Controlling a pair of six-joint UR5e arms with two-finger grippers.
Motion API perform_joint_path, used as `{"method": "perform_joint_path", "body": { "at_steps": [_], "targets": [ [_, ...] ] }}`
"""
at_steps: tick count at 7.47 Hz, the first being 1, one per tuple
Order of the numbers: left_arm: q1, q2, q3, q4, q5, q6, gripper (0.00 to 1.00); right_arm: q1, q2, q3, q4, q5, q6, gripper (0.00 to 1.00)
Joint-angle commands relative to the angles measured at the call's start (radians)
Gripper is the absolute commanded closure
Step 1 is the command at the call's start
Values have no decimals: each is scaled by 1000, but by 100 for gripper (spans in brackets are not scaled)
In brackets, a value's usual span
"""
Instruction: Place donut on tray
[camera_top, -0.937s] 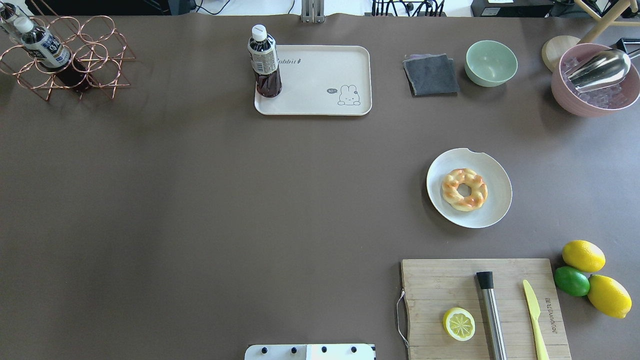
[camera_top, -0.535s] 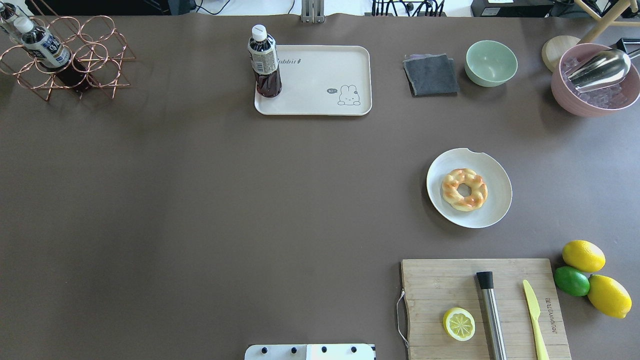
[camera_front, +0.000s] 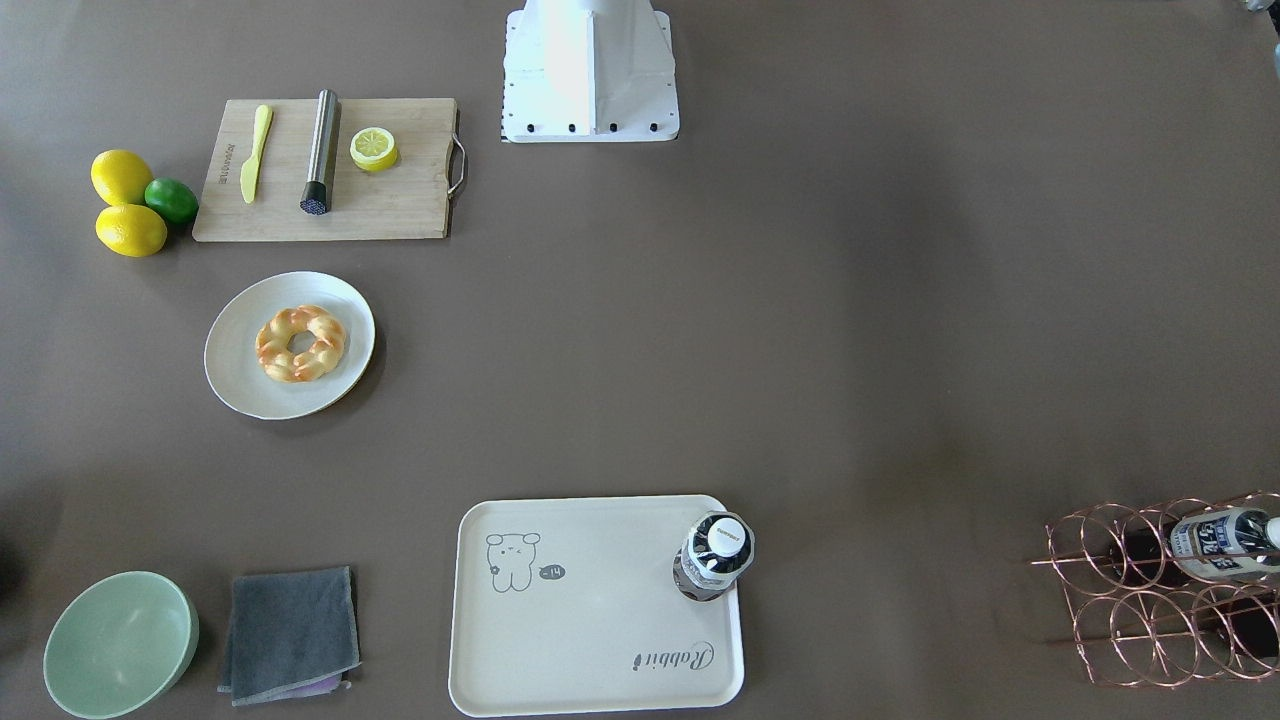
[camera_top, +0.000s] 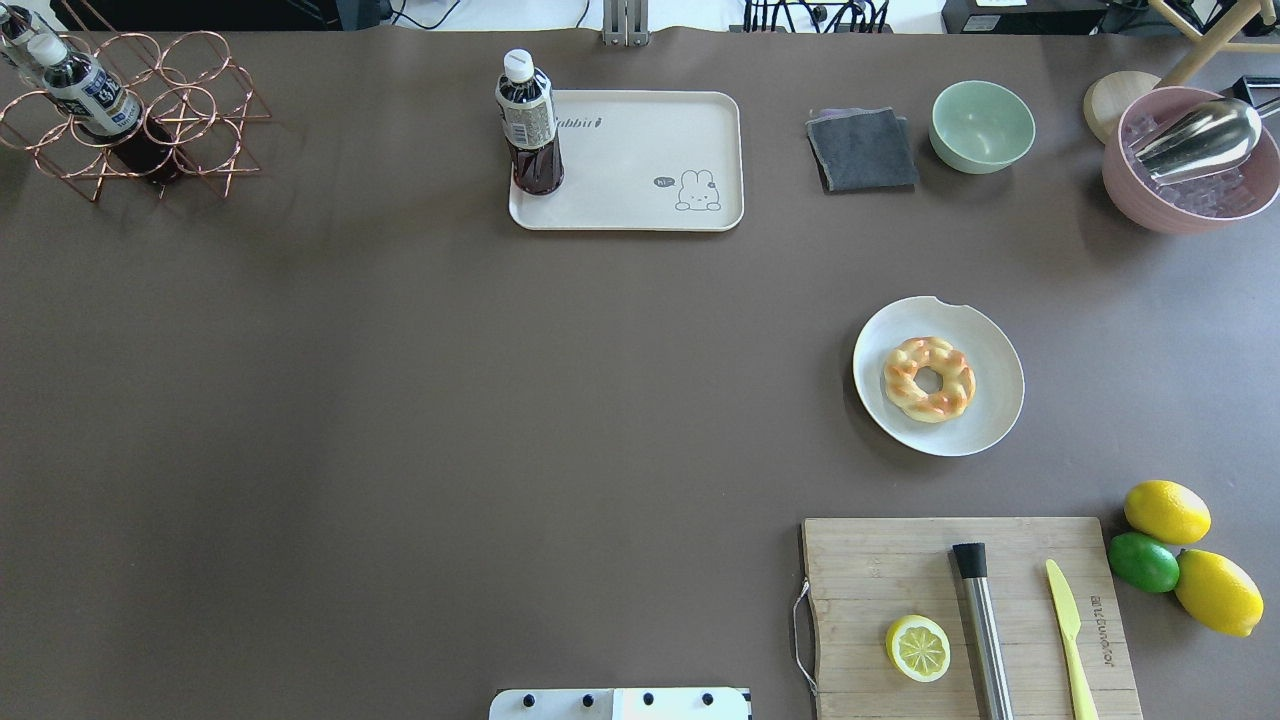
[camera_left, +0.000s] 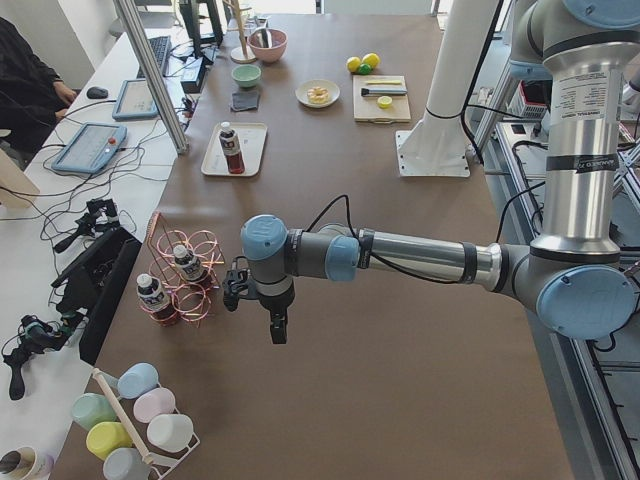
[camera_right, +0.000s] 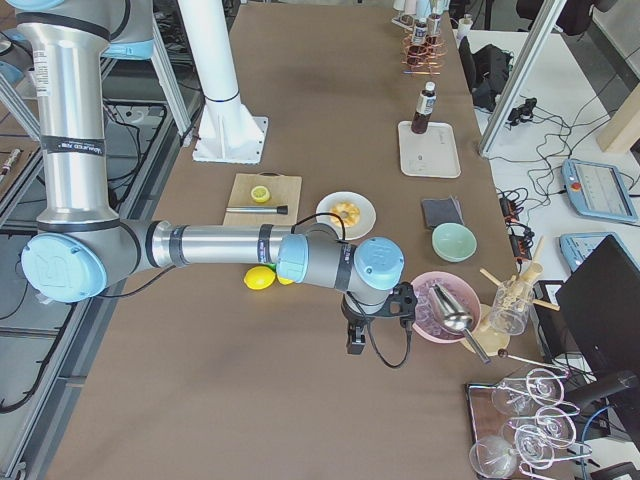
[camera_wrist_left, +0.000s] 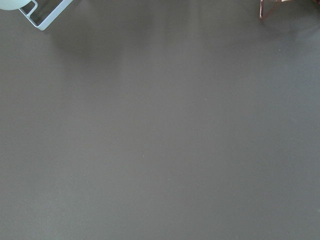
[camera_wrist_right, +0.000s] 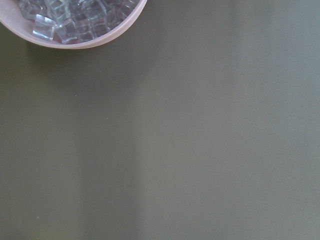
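Note:
The donut (camera_top: 929, 379), a golden twisted ring, lies on a round off-white plate (camera_top: 985, 340) at the right middle of the table. It also shows in the front-facing view (camera_front: 300, 343). The cream tray (camera_top: 640, 170) with the rabbit drawing lies at the far centre, and a dark drink bottle (camera_top: 528, 125) stands on its left end. My left gripper (camera_left: 277, 335) shows only in the exterior left view, hanging over bare table beside the wire rack. My right gripper (camera_right: 353, 345) shows only in the exterior right view, beside the pink bowl. I cannot tell whether either is open.
A wooden cutting board (camera_top: 880, 570) with a lemon half (camera_top: 918, 648), a steel rod and a knife lies at the near right. A green bowl (camera_top: 982, 126), a grey cloth (camera_top: 862, 150) and a pink ice bowl (camera_top: 1190, 170) stand far right. A copper wire rack (camera_top: 130, 110) stands far left.

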Motion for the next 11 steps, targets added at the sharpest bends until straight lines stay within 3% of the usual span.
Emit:
{"method": "perform_joint_path", "body": {
  "at_steps": [1, 8, 11],
  "targets": [
    [0, 1, 0, 1, 0, 0, 2, 0, -1, 0, 0, 2, 0, 0],
    [2, 0, 1, 1, 0, 0, 2, 3, -2, 5, 3, 9, 0, 0],
    [2, -6, 3, 1, 0, 0, 2, 3, -5, 2, 57, 9, 9, 0]
  ]
}}
